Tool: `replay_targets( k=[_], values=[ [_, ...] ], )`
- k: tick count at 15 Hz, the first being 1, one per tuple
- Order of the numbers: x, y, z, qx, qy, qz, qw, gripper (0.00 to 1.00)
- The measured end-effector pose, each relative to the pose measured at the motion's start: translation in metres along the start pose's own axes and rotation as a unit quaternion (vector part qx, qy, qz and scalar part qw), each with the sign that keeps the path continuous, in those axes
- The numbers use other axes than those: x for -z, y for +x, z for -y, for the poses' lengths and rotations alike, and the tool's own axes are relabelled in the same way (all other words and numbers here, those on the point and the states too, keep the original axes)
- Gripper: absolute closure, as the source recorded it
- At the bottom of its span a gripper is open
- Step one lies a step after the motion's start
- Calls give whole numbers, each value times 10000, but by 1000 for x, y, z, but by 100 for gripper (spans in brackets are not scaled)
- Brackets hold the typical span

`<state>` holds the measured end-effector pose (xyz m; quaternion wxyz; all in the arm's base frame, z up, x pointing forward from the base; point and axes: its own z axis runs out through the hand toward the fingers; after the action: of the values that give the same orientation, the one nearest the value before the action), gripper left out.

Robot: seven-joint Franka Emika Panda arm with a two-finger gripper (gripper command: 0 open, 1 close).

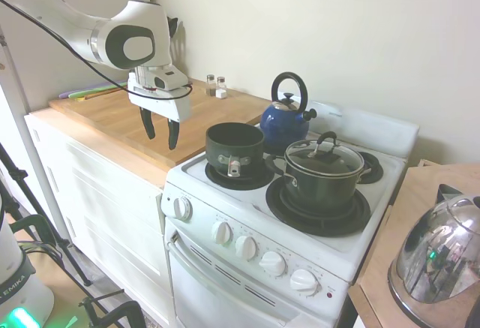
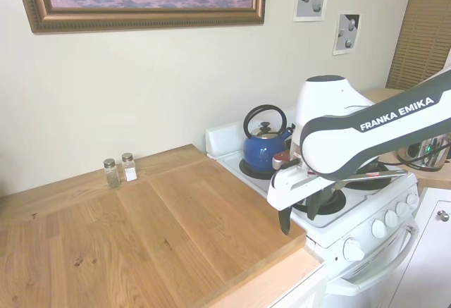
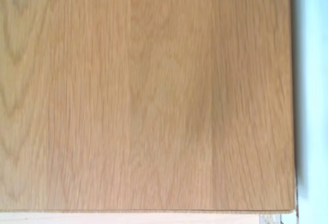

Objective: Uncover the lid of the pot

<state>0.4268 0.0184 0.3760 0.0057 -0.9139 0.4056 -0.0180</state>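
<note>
Above the wooden countertop (image 1: 124,114), close to its stove-side edge, the gripper (image 1: 160,129) hangs with its two dark fingers pointing down and spread apart, nothing between them. That suits a start pose: the wrist view takes in only bare wood grain and a pale strip along one side, so the hand is not yet over any cookware. Just beside the counter sits the white stove (image 1: 300,238), and nearest the gripper on it is a smaller dark pot (image 1: 235,148) with a metal clip, uncovered, which is not the target. Beyond that, on the front burner further from the arm, stands the pot (image 1: 322,182), larger and dark grey-green, with the lid (image 1: 324,157) seated flat on its rim and its black arched handle standing up, likely the natural grasp spot for open fingers coming from above. A blue kettle (image 1: 286,118) sits behind, two shakers (image 1: 215,85) by the wall.
</note>
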Motion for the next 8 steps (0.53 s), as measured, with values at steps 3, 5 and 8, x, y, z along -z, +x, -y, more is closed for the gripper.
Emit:
replay_targets(
  k=[3, 5, 8],
  values=[
    [1, 2, -2, 1, 15, -6, 10000, 0],
    [17, 5, -8, -90, 149, -141, 9998, 0],
    [59, -4, -28, -226, 442, -460, 9977, 0]
  ],
)
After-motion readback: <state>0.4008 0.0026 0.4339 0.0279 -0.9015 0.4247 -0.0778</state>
